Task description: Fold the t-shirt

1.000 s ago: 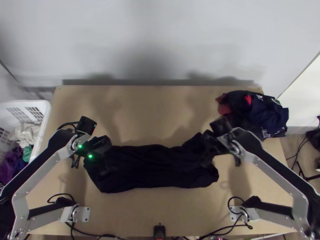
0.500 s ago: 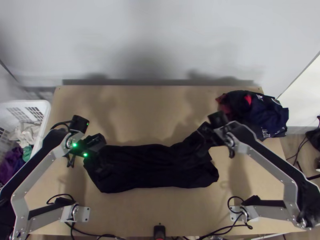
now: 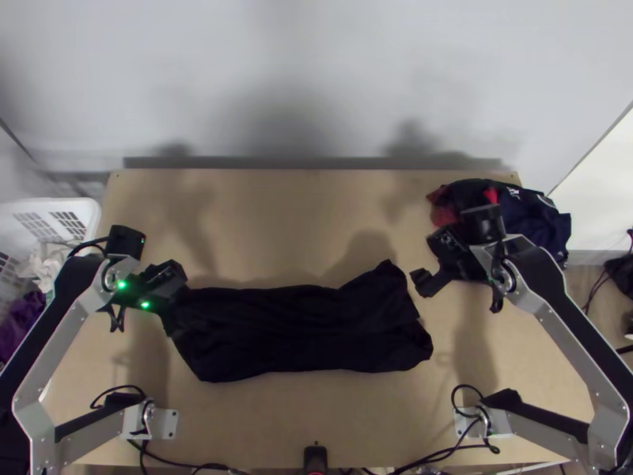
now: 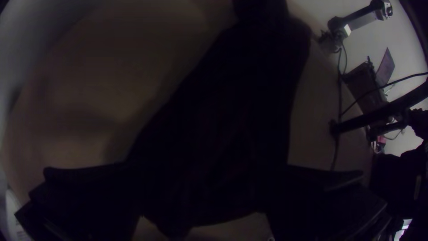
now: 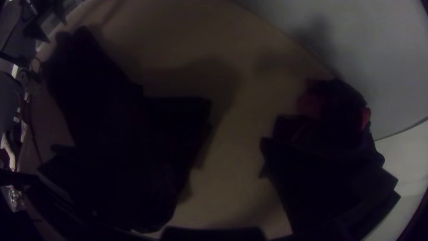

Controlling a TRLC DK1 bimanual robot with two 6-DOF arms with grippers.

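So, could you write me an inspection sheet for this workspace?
Surface: light wooden table, shadowed in places.
Job's things: dark shirt lying in a long strip, not neat; one corner juts toward the far edge.
Clutter: heap of clothes, dark with some red, at the far right corner.
Grippers: left gripper open over the shirt's left end; right gripper open beside its right end.
Cables: loose around the arm bases.
Surroundings: basket of clothes at left; pale wall behind.
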